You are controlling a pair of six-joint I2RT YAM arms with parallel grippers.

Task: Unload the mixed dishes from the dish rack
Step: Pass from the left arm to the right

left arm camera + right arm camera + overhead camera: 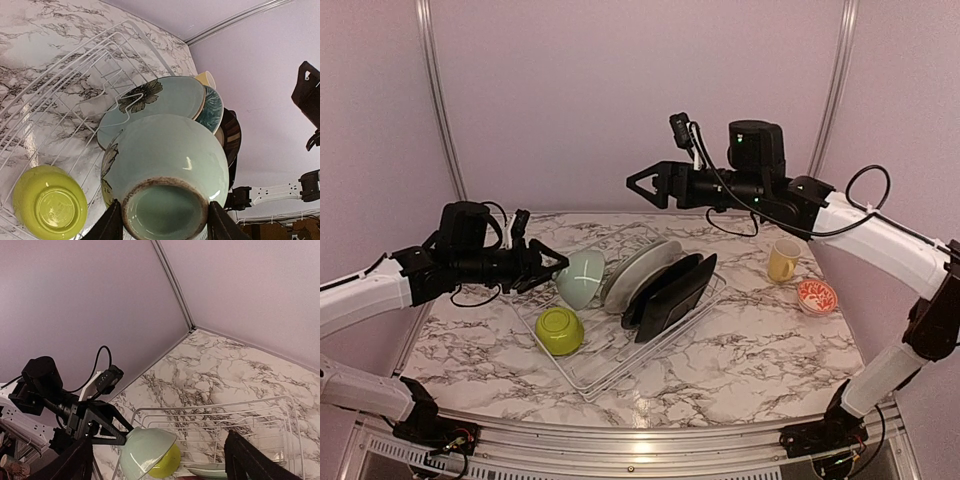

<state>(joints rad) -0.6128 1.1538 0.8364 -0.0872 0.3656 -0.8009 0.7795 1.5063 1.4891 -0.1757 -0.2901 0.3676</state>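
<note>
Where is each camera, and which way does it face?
Top external: above, behind the bases, looking down at the dish rack; both arms show.
Left wrist: faces the pale grey-green bowl in its end effector; fingers show.
Right wrist: raised, looking down at the left arm; fingers show.
Shared: all see the lime-green bowl.

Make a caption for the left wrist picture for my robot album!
The left gripper grips the pale grey-green bowl by its foot; lime-green bowl and flowered plates wait in the dish rack.
</note>
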